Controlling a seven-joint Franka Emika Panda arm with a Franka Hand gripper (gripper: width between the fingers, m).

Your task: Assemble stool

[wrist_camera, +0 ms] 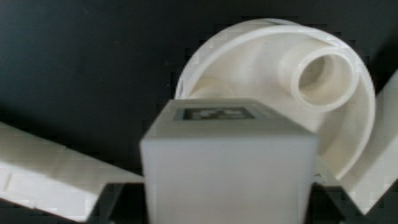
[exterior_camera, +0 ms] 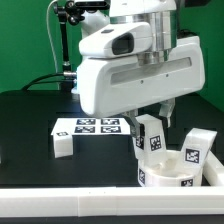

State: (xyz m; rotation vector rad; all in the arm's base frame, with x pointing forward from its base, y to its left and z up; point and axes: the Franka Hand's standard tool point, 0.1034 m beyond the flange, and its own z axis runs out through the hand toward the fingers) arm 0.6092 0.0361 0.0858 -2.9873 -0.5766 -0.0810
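My gripper is shut on a white leg block with square tags and holds it upright just above the round white seat disc at the exterior view's lower right. In the wrist view the held block fills the middle between my dark fingers, and the seat disc with a round socket lies beyond it. A second leg block stands at the disc's right side. A third leg block lies to the exterior view's left.
The marker board lies flat behind the held block. A long white edge rail runs along the table's near side and also shows in the wrist view. The arm's white body hides the table behind the gripper.
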